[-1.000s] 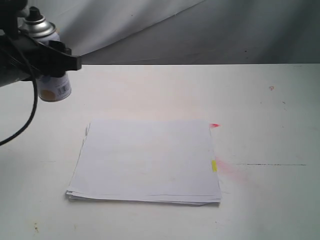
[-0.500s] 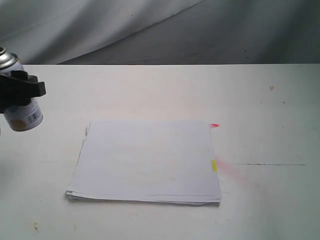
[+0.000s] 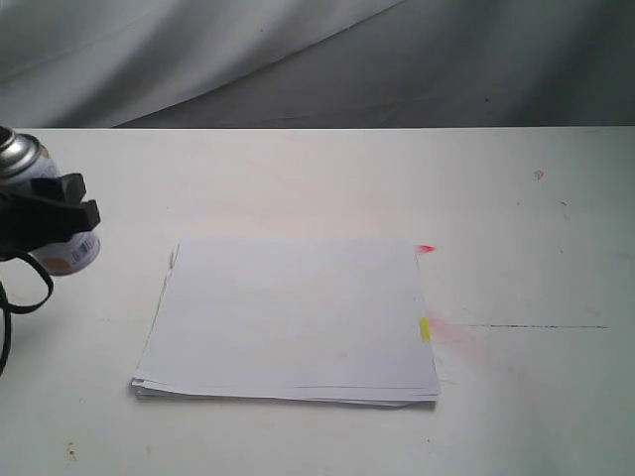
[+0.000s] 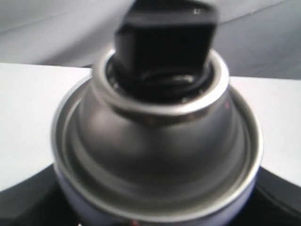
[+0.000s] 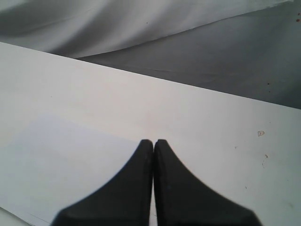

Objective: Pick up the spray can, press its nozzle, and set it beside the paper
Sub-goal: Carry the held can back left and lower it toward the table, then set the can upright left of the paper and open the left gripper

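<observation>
A white table (image 3: 327, 178) stands before a slack grey cloth (image 3: 298, 59); its top carries a pink smear (image 3: 458, 337) and a thin dark line.

Exterior view: the left gripper (image 3: 52, 213) sits at the far left edge of the table, clamped across the middle of the spray can (image 3: 71, 253), which stands upright in its grip. Whether the can's base touches the table cannot be told. The paper (image 3: 293, 317) lies flat on the table, away from this gripper toward the table's middle and apart from the can. A red tab (image 3: 425, 248) and a yellow tab (image 3: 425, 328) sit on the stack's edge farthest from the gripper. The right arm is outside this view.

Left wrist view: the can fills the picture (slightly blurred). Its silver dome (image 4: 155, 155) rises between the black fingers (image 4: 19, 207), which press on both sides of the body below the rim. The black nozzle (image 4: 164, 47) sits atop the dome, with nothing touching it.

Right wrist view: the right gripper (image 5: 154, 143) is closed, fingertips meeting with nothing between them. It hangs above the table, with a corner of the paper directly beneath and to one side of the fingers.
</observation>
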Robot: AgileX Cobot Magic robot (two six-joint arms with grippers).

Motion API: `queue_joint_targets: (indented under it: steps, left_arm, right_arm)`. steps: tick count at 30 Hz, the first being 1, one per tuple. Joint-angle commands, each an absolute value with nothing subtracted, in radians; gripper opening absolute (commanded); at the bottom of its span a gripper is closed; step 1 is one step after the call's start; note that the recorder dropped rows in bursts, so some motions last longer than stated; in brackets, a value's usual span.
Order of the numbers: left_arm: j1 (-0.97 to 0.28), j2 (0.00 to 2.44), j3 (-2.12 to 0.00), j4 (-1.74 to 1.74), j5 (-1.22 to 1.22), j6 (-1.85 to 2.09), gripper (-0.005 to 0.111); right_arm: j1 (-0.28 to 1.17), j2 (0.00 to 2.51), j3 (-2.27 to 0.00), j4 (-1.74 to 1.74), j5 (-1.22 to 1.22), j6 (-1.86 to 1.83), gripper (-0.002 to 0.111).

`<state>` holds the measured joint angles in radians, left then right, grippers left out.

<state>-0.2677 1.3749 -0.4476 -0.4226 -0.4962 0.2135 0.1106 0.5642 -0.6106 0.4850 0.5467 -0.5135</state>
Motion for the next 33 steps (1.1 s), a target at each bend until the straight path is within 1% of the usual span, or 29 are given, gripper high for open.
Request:
queue_joint_targets:
  steps: [1, 7, 12, 16, 24, 33]
  left_arm:
    - [-0.268, 1.464, -0.447, -0.303, -0.6, 0.151, 0.0]
    - [-0.268, 1.607, -0.447, -0.158, -0.754, 0.072, 0.0]
    - [-0.268, 1.731, -0.447, -0.143, -0.872, 0.021, 0.0]
    - [-0.268, 1.786, -0.447, -0.143, -0.938, 0.0, 0.0]
    - [-0.268, 1.838, -0.447, -0.088, -0.95, 0.0, 0.0]
    - [-0.268, 1.853, -0.447, -0.123, -0.953, 0.0, 0.0]
  right_arm:
    - [0.102, 0.558, -0.608, 0.488, 0.534, -0.515, 0.0]
    - [0.102, 0.558, -0.608, 0.488, 0.534, -0.515, 0.0]
    - [0.102, 0.558, -0.608, 0.488, 0.534, -0.517, 0.0]
    - [0.102, 0.558, -0.608, 0.488, 0.534, -0.522, 0.0]
    - [0.102, 0.558, -0.608, 0.488, 0.527, -0.534, 0.0]
    - [0.102, 0.558, -0.608, 0.488, 0.52, -0.538, 0.0]
